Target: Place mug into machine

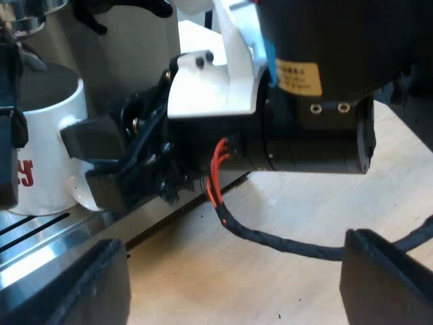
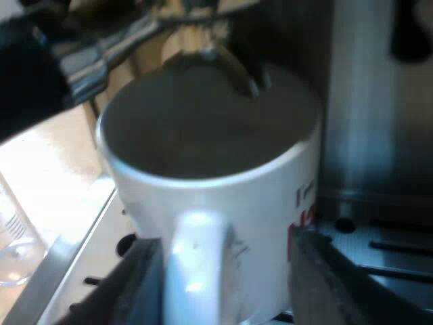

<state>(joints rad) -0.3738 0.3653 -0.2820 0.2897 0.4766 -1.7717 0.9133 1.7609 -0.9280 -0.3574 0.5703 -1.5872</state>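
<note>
A white mug with red lettering stands on the slotted drip tray of the espresso machine, under the spouts of the metal holder. My right gripper is open, one finger on either side of the mug's handle, with a gap showing at one side. The left wrist view has the mug on the tray with the right gripper at its handle. My left gripper hangs open over the wooden table, a short way from the machine, holding nothing.
A measuring glass stands on the table beside the drip tray's edge. The holder's dark handle juts out above it. The machine's steel front rises close behind the mug.
</note>
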